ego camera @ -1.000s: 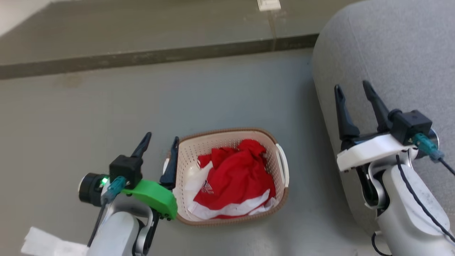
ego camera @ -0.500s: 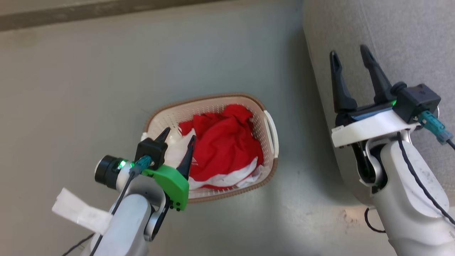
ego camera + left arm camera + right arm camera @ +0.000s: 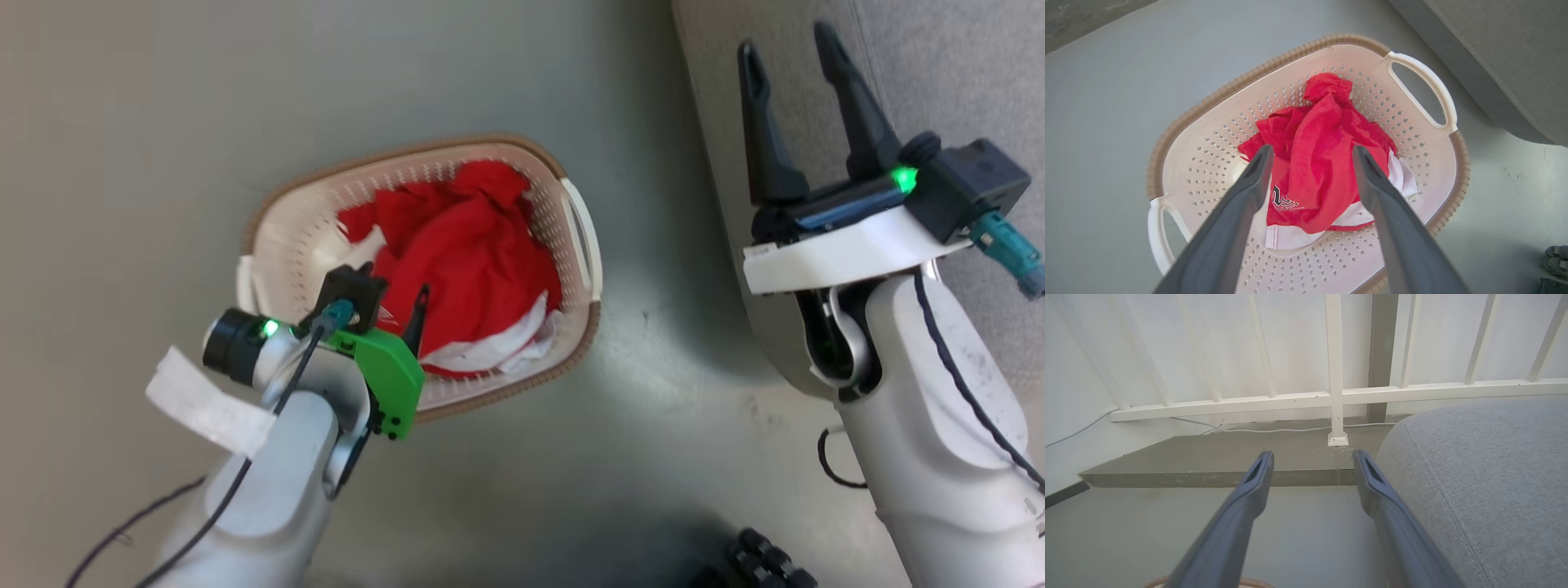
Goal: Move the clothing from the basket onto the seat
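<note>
Red fabric clothing with white trim [image 3: 1323,134] lies in the cream perforated plastic basket [image 3: 1208,163], left hand [image 3: 1312,149] poised above, jaws apart: approach step, judged; next, lower and close on a fold.

The left claw [image 3: 395,282] hides the near rim of the basket [image 3: 284,238].

I count one basket [image 3: 282,224] with two white handles [image 3: 1443,98]. One heap of red-and-white clothing [image 3: 465,253]; I cannot separate the garments to number them. One grey seat [image 3: 939,73]. Two grippers, the left gripper [image 3: 1312,149] and the right gripper [image 3: 784,39], with two dark fingers [image 3: 763,131] each.
</note>
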Robot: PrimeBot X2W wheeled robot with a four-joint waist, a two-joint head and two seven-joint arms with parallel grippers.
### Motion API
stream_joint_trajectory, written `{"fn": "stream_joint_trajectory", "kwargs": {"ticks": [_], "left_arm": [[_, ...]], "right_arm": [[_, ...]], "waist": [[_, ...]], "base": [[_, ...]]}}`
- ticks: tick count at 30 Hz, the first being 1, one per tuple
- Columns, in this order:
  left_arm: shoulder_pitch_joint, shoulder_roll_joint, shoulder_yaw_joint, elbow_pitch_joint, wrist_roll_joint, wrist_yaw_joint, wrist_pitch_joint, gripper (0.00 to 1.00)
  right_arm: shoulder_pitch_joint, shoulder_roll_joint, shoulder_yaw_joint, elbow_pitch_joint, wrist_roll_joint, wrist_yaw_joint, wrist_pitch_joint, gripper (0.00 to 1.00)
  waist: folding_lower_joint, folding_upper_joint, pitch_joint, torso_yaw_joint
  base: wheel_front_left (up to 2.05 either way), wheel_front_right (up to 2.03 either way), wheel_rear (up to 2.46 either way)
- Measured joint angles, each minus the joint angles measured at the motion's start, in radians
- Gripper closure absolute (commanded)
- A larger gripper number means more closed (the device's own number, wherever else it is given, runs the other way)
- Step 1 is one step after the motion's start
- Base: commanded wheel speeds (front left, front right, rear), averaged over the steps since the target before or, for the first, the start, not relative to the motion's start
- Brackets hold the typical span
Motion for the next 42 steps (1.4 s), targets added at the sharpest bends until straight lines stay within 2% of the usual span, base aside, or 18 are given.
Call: {"fn": "stream_joint_trajectory", "kwargs": {"ticks": [13, 25, 30, 31, 32, 33, 42], "left_arm": [[-0.135, 0.043, -0.004, 0.15, 0.044, -0.008, 0.04, 0.0], [-0.212, 0.064, 0.001, 0.257, 0.063, -0.009, 0.053, 0.0], [-0.235, 0.054, -0.003, 0.307, 0.065, -0.03, 0.052, 0.0], [-0.239, 0.052, -0.003, 0.317, 0.065, -0.032, 0.052, 0.09], [-0.241, 0.05, -0.004, 0.322, 0.065, -0.034, 0.052, 0.67], [-0.245, 0.049, -0.004, 0.328, 0.065, -0.035, 0.052, 1.0], [-0.271, 0.028, -0.027, 0.386, 0.07, -0.052, 0.039, 1.0]], "right_arm": [[-0.082, 0.03, 0.005, -0.051, 0.0, 0.015, -0.003, 0.0], [-0.085, 0.035, 0.01, -0.058, 0.008, 0.023, -0.003, 0.0], [-0.086, 0.037, 0.011, -0.055, 0.008, 0.023, -0.003, 0.0], [-0.086, 0.037, 0.012, -0.055, 0.008, 0.023, -0.003, 0.0], [-0.086, 0.038, 0.013, -0.055, 0.008, 0.024, -0.003, 0.0], [-0.087, 0.038, 0.014, -0.055, 0.008, 0.024, -0.003, 0.0], [-0.098, 0.039, 0.01, -0.037, 0.007, 0.024, -0.003, 0.0]], "waist": [[-0.0001, 0.0, 0.172, -0.091], [-0.0001, 0.0, 0.266, -0.162], [0.0, 0.0, 0.288, -0.181], [-0.0001, 0.0, 0.29, -0.183], [0.0, 0.0, 0.291, -0.184], [-0.0001, 0.0, 0.292, -0.184], [-0.0001, 0.0, 0.284, -0.179]], "base": [[0.0, 0.0, 0.0], [0.0, 0.0, 0.0], [0.0, 0.0, 0.0], [0.0, 0.0, 0.0], [0.0, 0.0, 0.0], [0.0, 0.0, 0.0], [0.0, 0.0, 0.0]]}}
